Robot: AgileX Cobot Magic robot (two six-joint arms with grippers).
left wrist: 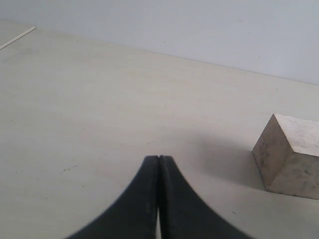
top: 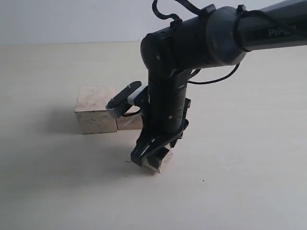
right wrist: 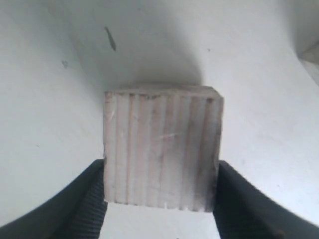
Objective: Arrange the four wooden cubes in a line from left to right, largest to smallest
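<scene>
Nearest is the right claw [top: 154, 154], pointing down at the table [top: 249, 191]. Its jaws are open just as wide as the small cube [right wrist: 162, 159], and both fingers [right wrist: 87, 199] press on opposite sides of it, so it has a firm hold. The cube is very low and looks a little tilted. I cannot tell if it touches the table.

Behind it stands the row. The big cube [top: 96, 115] is at the left end. The second cube [top: 129, 123] is just beside it on the right, half hidden by the arm [top: 165, 100]. The fourth cube is not in view.

The left claw [left wrist: 158, 167] is fully closed with nothing in it. It hangs over bare table, and a single cube [left wrist: 289, 157] stands well apart from it. Which cube this is, I cannot tell.

I judge that the step in hand is to place the third cube. The small cube is now in front of the row, not in line with it. The next move should bring it back to the right side of the second cube, set it flat with its faces square to the row, and only then open the jaws.

On the upper arm I can read the white letters "PiPE" [top: 283, 32], cut by the edge. The wall [top: 72, 19] behind is plain.
</scene>
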